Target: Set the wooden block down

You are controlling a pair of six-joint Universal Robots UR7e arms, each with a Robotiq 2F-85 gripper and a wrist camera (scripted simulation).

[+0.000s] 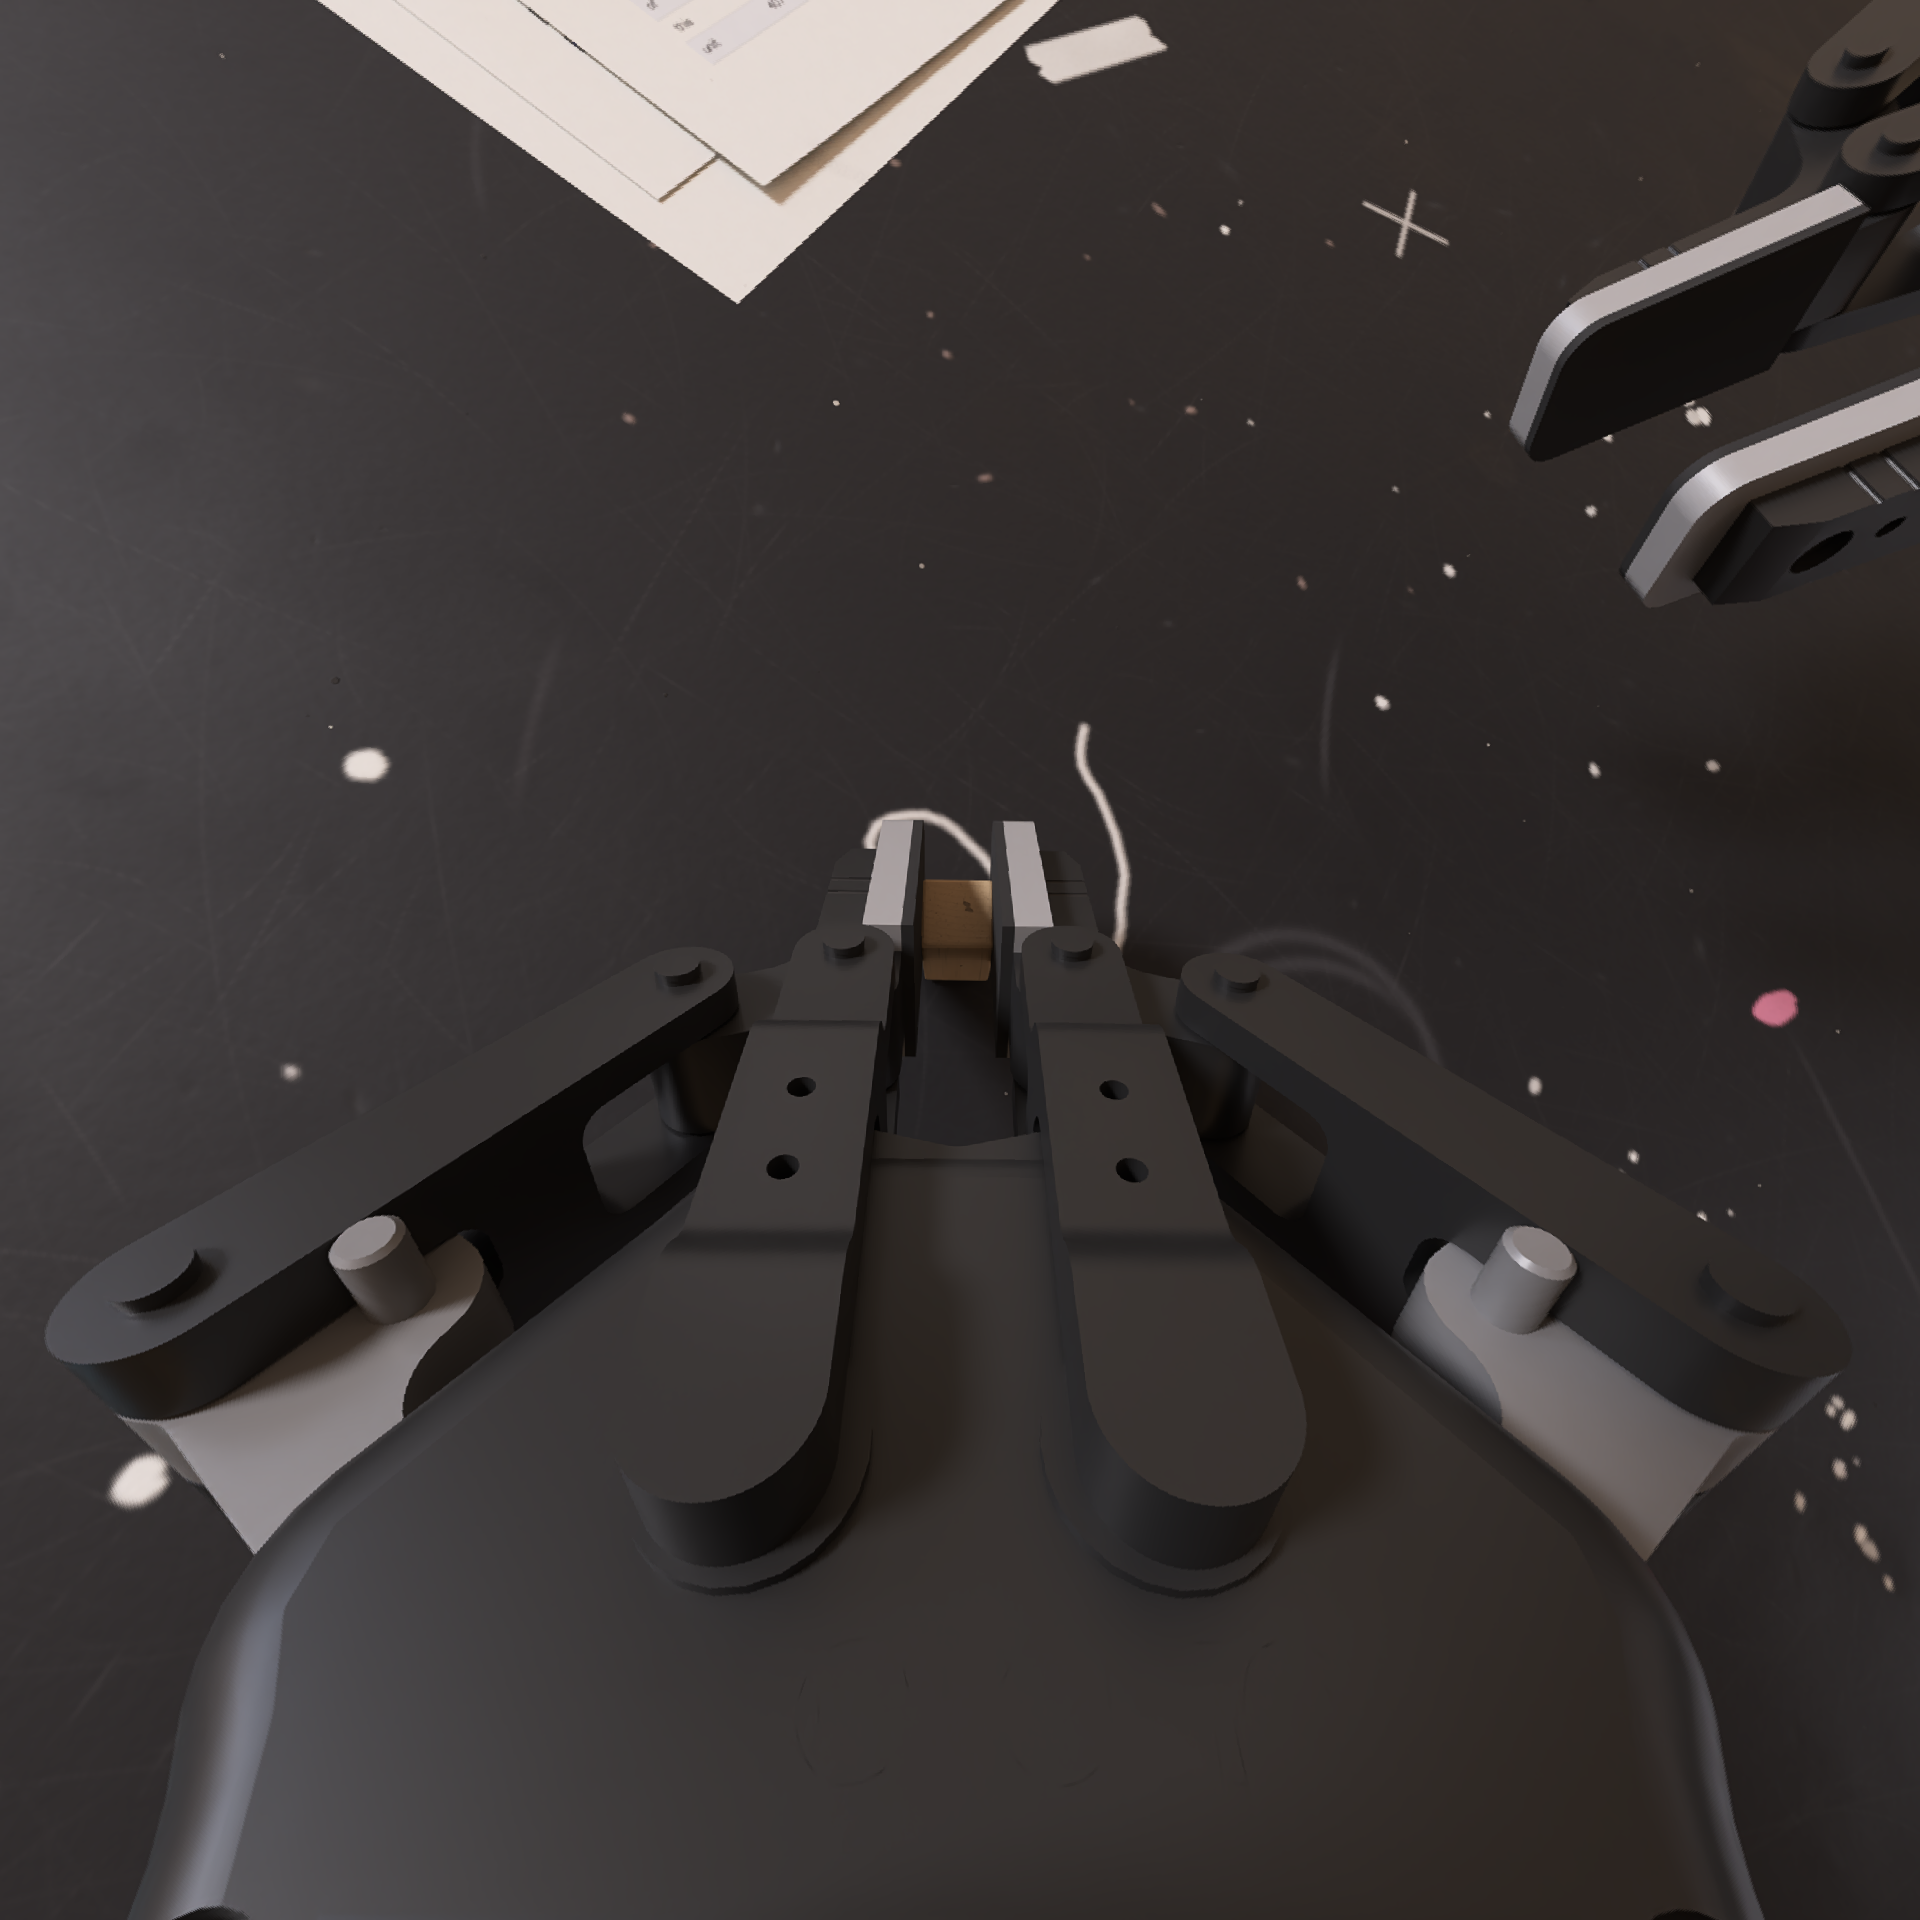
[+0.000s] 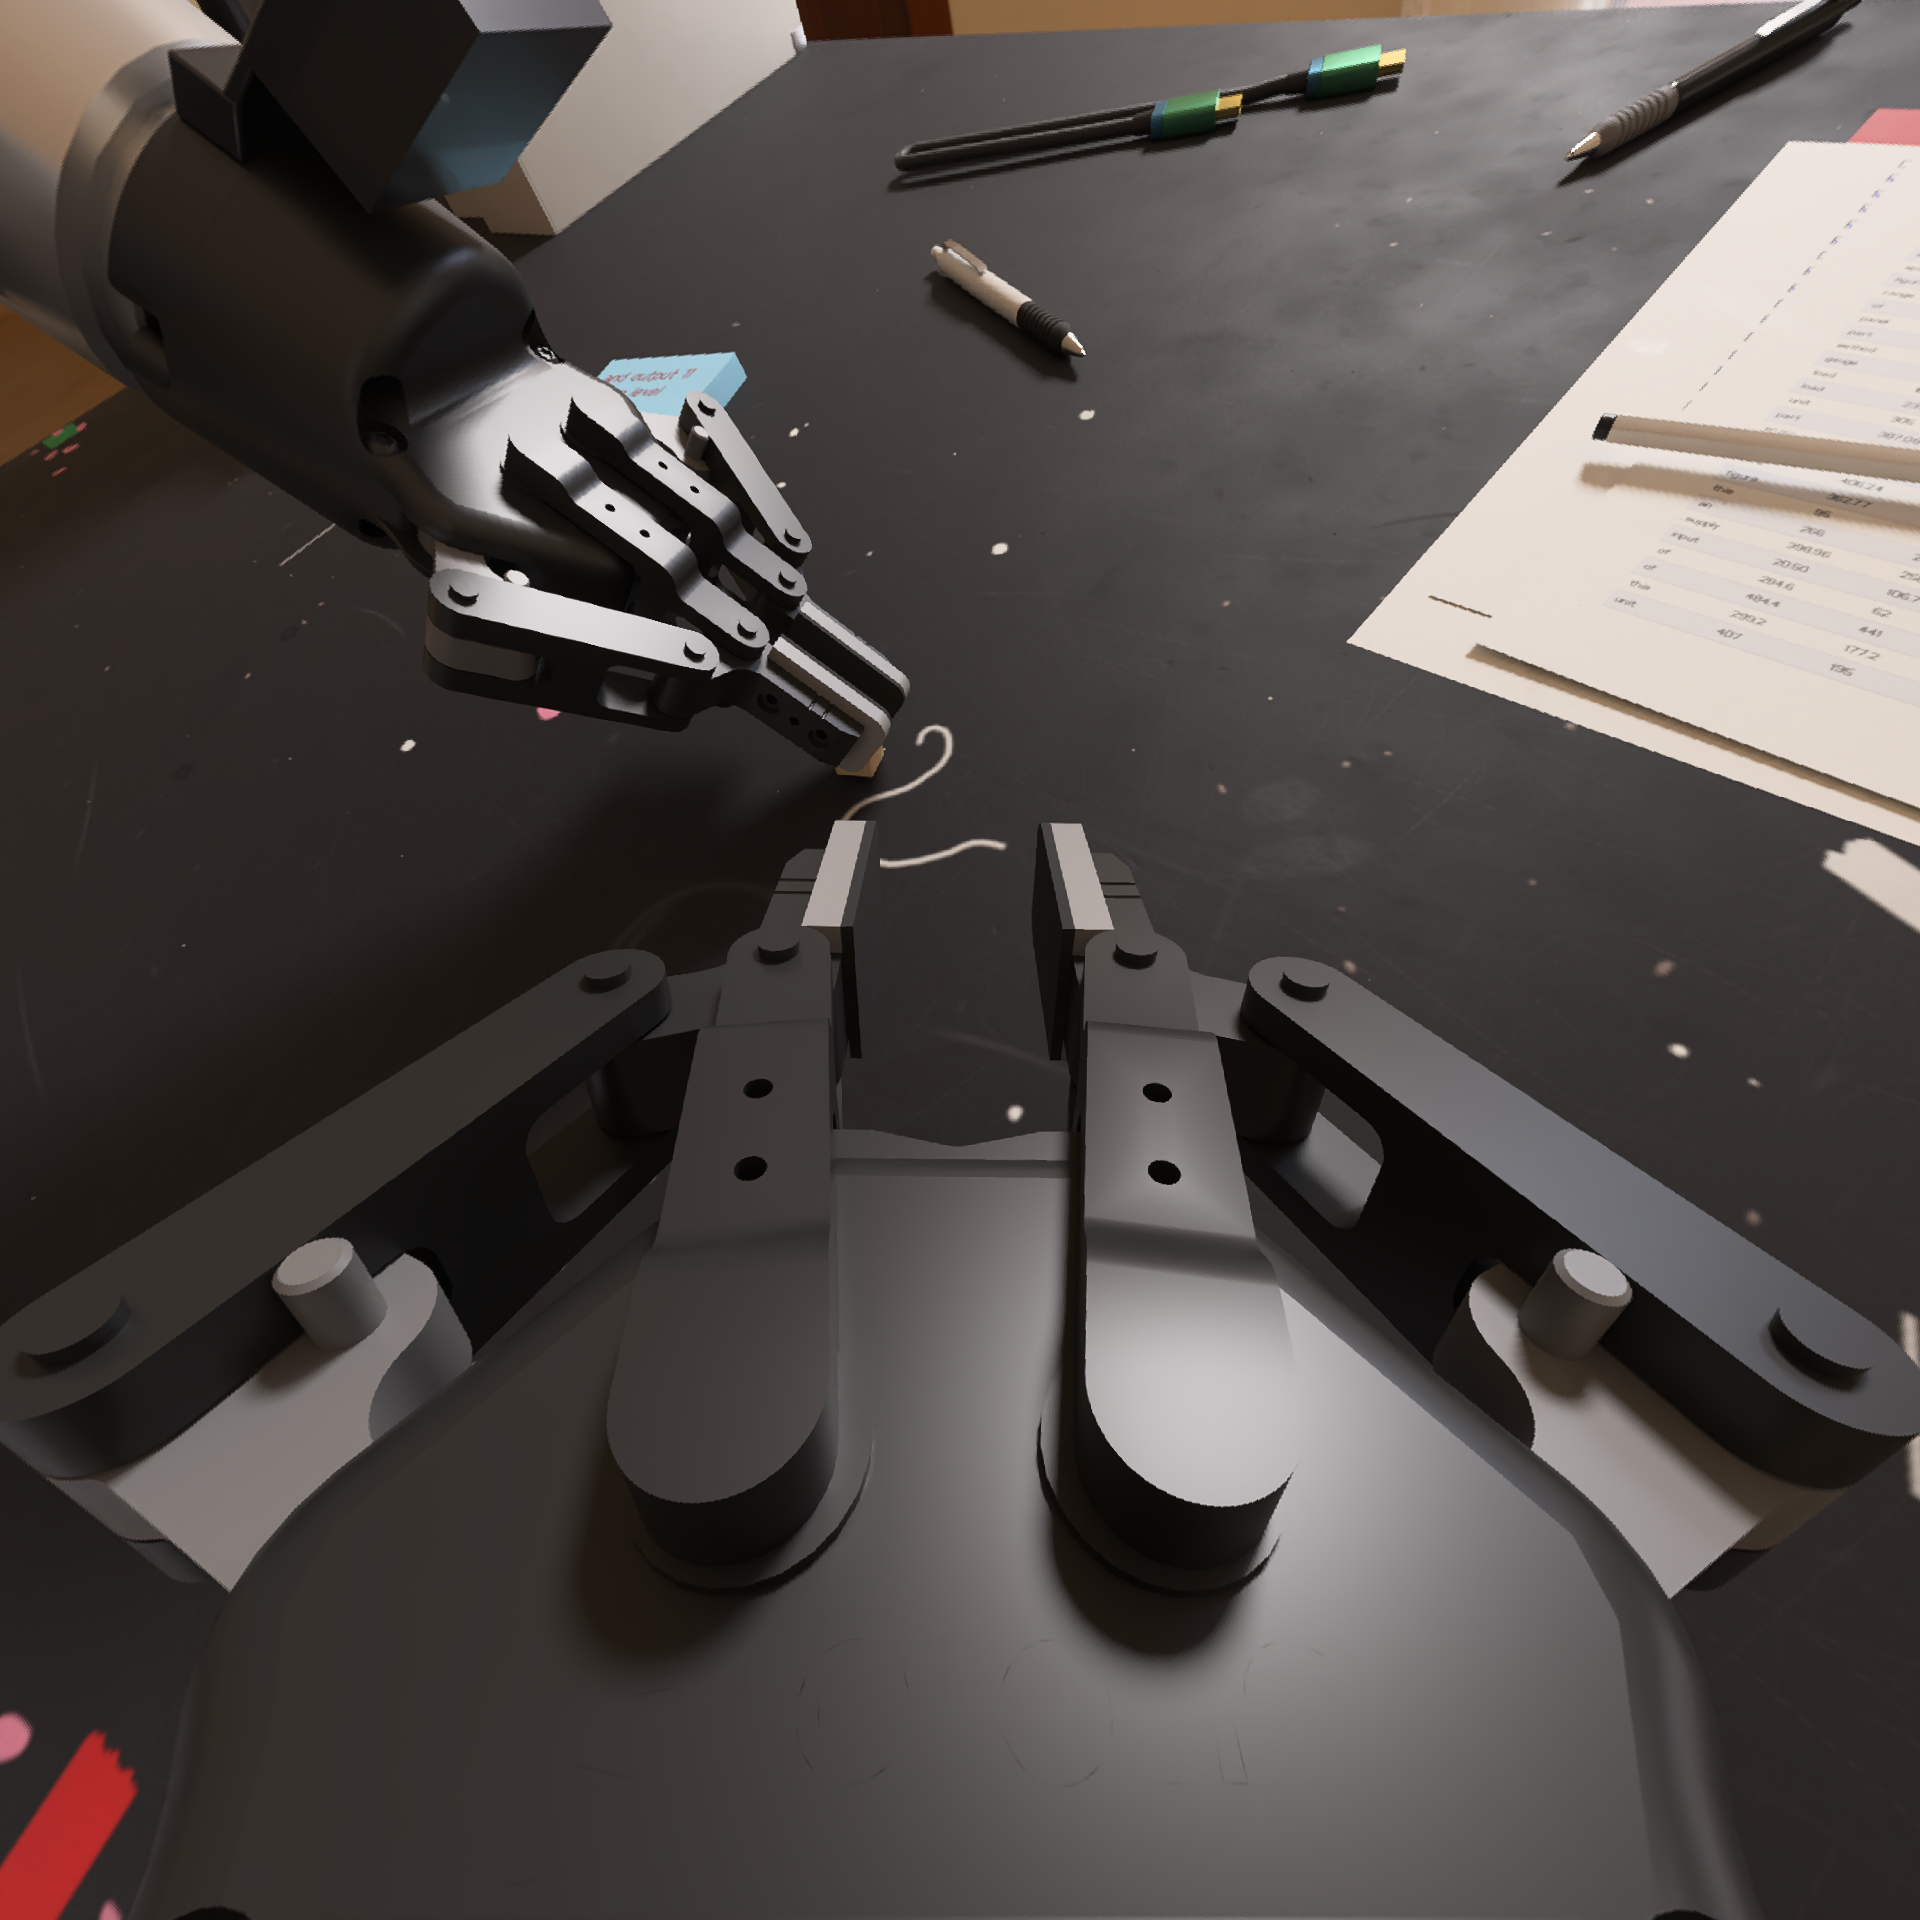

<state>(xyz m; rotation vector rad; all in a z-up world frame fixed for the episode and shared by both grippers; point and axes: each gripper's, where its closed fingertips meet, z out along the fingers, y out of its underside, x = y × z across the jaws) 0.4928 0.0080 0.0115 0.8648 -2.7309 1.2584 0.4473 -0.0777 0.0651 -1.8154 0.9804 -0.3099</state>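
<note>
My left gripper [image 1: 957,854] is shut on a small pale wooden block [image 1: 957,928] that sits between its pads. In the right wrist view the left gripper [image 2: 868,746] tilts down at the dark table, and the block [image 2: 862,767] at its tips is at or just above the tabletop; I cannot tell if it touches. My right gripper [image 2: 954,857] is open and empty, just in front of the left one. It also shows at the right edge of the left wrist view [image 1: 1600,499].
White paper sheets [image 1: 707,125] lie beyond the left gripper, also at right [image 2: 1714,447] with a pen [image 2: 1756,442] on them. Another pen [image 2: 1006,296], a black cable [image 2: 1122,120], a mechanical pencil [image 2: 1704,78] and a blue sticky note [image 2: 681,379] lie farther back. A white chalk squiggle [image 2: 914,790] marks the dark table [image 1: 520,582].
</note>
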